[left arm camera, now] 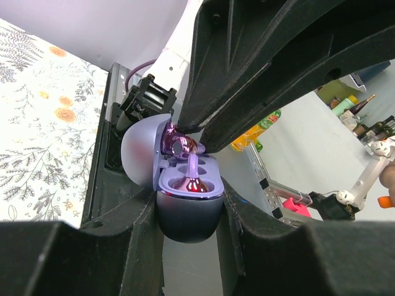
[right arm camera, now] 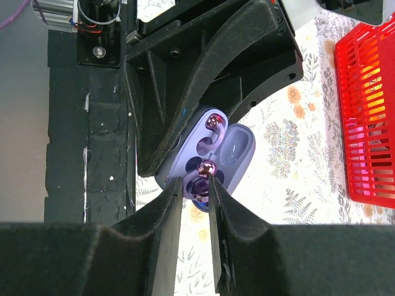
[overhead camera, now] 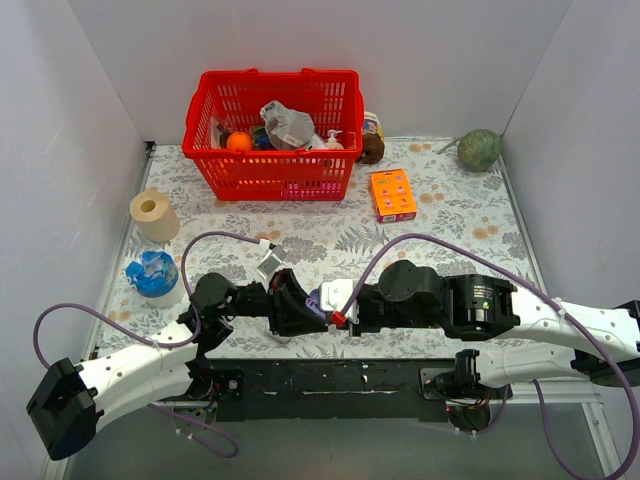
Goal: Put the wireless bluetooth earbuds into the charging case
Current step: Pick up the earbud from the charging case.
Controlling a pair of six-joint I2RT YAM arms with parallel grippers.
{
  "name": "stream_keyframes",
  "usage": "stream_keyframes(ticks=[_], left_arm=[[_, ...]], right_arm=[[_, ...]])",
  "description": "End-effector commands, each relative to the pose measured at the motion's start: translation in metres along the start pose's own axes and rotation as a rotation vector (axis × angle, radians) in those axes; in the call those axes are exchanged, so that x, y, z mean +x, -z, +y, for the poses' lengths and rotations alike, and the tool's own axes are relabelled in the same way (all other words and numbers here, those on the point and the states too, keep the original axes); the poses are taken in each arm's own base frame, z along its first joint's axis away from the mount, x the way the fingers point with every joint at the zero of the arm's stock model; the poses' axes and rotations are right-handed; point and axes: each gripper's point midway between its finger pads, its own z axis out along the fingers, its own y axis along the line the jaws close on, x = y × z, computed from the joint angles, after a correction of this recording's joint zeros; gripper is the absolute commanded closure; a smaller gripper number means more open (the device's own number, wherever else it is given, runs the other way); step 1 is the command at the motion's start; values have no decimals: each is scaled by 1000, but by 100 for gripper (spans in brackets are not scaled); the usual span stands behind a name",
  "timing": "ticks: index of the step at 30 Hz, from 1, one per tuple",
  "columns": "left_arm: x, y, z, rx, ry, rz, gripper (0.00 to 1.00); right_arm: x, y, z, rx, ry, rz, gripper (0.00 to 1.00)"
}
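Note:
My left gripper [left arm camera: 188, 237] is shut on the lavender charging case [left arm camera: 188, 213] and holds it by its lower shell with the lid [left arm camera: 141, 153] open. One glossy purple earbud [left arm camera: 191, 183] sits in the near socket; it also shows in the right wrist view [right arm camera: 215, 121]. My right gripper [right arm camera: 194, 185] is shut on the second earbud [right arm camera: 204, 177] and holds it at the case's [right arm camera: 237, 148] other socket. In the top view the two grippers meet at the table's near middle, left [overhead camera: 298, 305] and right [overhead camera: 338, 308], with the case [overhead camera: 318, 302] between them.
A red basket [overhead camera: 272, 130] full of items stands at the back. An orange box [overhead camera: 392, 194] lies to its right, a green ball [overhead camera: 479, 150] at the back right. A tape roll [overhead camera: 153, 213] and a blue-white object [overhead camera: 154, 273] are at the left.

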Motion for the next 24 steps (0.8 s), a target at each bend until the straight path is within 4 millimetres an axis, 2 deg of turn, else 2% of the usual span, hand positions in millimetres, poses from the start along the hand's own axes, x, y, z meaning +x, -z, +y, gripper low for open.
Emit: stream_keyframes(ticks=[1,17,24], left_arm=[[-11,0,-11,27,-55,-25,100],[-9,1,-11,30,-46,-25,100],[-9,1,-11,29,-49,-28,100]], right_arm=[[-13,5,-9,42,-24,-27,71],[-19,13,-35,178,-43,-28,71],[-20,15,-37,190,-46,-31,72]])
